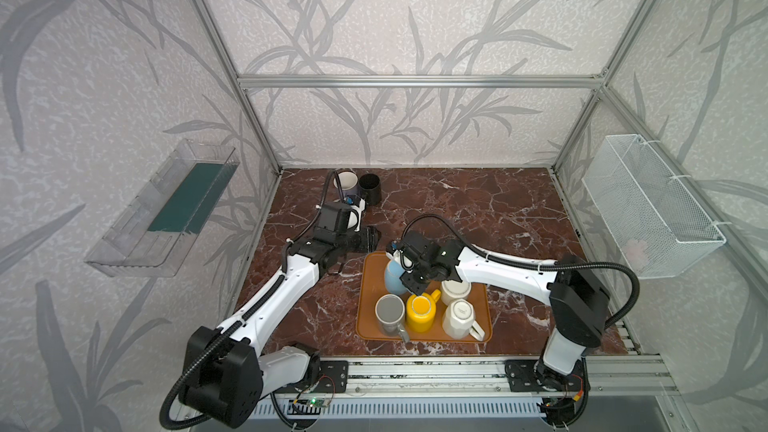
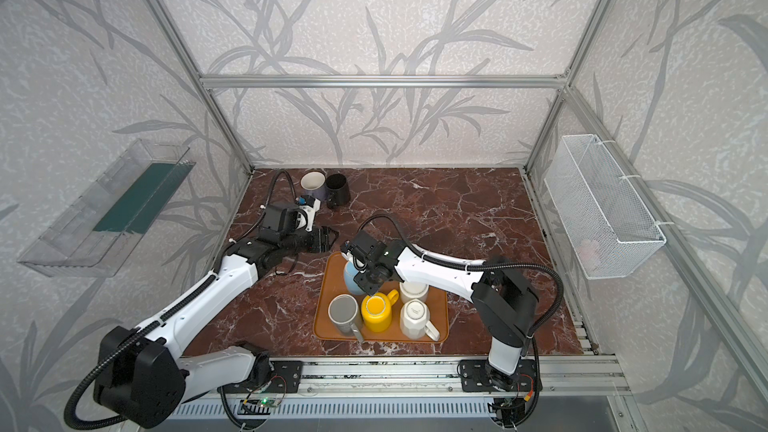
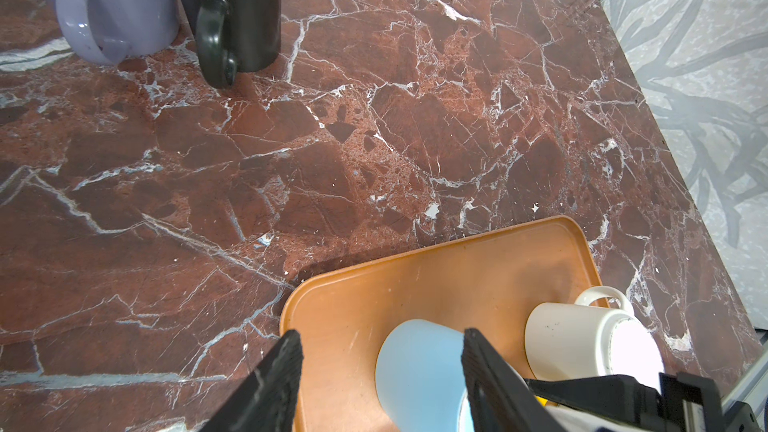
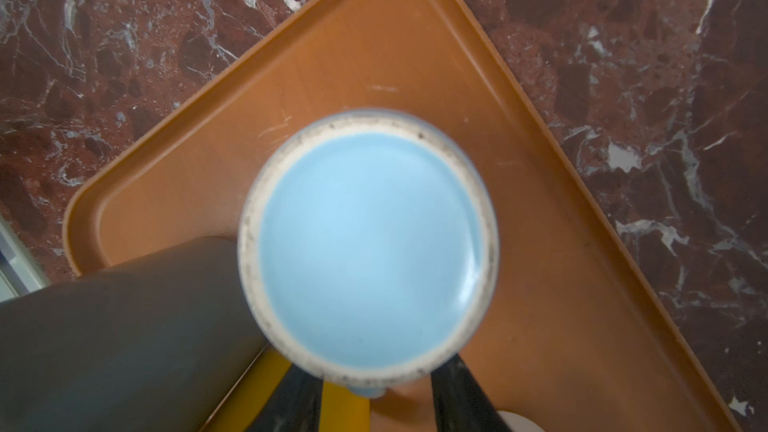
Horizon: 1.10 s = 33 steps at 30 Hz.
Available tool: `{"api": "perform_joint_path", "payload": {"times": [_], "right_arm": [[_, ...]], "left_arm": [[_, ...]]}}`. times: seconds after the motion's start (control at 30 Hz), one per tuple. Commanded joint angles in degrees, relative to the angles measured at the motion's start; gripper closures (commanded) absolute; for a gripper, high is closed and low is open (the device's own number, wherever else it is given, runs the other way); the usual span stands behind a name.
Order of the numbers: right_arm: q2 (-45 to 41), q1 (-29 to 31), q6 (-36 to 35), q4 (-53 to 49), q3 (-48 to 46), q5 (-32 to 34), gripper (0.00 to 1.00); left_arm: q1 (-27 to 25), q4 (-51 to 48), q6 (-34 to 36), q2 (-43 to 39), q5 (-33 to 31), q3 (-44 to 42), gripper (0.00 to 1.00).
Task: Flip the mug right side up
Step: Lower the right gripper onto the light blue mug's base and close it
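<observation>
**Right claw straddles the blue mug's handle: square up before you squeeze**

In both top views the blue mug [image 1: 392,280] stands rim-down on the tray [image 1: 360,305], in the tray corner nearest the left arm. Your right gripper [image 1: 411,280] is down against the side of it that faces the yellow mug [image 1: 420,311]. The left gripper [image 1: 370,239] hangs just off that same tray corner, over the marble tabletop [image 1: 457,209].

Left wrist view: its fingers [image 3: 274,384] stand wide apart with nothing between them, so it's released and empty. Park it there, clear of the lift.

Right wrist view: you're looking straight down on the mug's base [image 4: 368,243], blurred and very near the lens. Two black fingers [image 4: 457,392] flank a small blue stub, which I take for the handle. There's a gap on either side, so the jaws are apart and nothing is clenched yet. The fingertips themselves hide under the base.

My call: centre that stub between the pads, close firmly, and lift clear of the tray rim before rolling the wrist. The yellow mug sits just beside your claw, so rotate away from it, toward the tray's bare half.
</observation>
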Motion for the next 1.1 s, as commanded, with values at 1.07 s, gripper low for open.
{"api": "perform_joint_path", "payload": {"times": [1.07], "right_arm": [[8.47,0.33,-7.26,-14.54,12.72,1.08,0.65]], "left_arm": [[-0.2,-4.52,-0.12,-3.78,-6.88,2.48,0.37]]}}
